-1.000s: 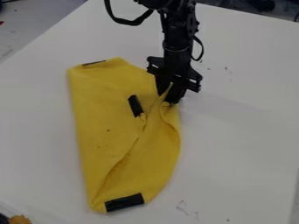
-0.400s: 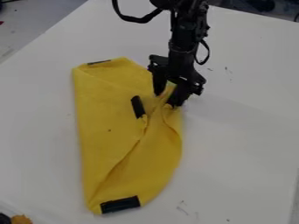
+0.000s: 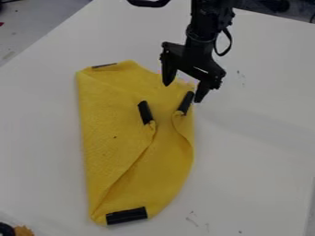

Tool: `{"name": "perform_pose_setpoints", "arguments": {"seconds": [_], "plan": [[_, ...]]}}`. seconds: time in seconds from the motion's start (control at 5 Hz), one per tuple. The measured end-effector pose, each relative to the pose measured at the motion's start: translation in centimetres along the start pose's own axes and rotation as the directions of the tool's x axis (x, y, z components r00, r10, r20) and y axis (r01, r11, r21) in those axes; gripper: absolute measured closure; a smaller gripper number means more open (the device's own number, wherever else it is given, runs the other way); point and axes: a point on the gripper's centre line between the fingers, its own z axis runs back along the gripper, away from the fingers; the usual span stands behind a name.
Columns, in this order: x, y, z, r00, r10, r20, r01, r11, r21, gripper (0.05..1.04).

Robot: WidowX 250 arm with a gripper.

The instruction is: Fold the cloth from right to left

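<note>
Near the cloth (image 3: 113, 147), something orange (image 3: 23, 231).

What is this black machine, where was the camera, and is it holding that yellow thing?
The machine is a robot arm, coming in from the top of the picture. Its hand-like end, the gripper, has two fingers, spread apart over the upper right edge of a yellow cloth. It doesn't appear to be holding the cloth. The camera is fixed and looks down at a slant. The cloth lies on a white table, partly folded, with four black strips on it. Something orange-brown sits in the lower left corner; I can't tell what. The job is to fold the cloth.
</note>
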Motion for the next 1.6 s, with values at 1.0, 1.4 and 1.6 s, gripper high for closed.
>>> {"name": "perform_pose_setpoints", "arguments": {"seconds": [1.0, 1.4, 1.6], "plan": [[-0.6, -2.6, -3.0, 0.999, -0.013, -0.037, 0.009, 0.992, -0.124, 0.396], [-0.2, -2.5, -2.7, 1.000, -0.010, -0.030, 0.006, 0.992, -0.124, 0.917], [-0.1, -2.5, -2.7, 1.000, -0.005, -0.025, 0.002, 0.993, -0.120, 1.015]]}}
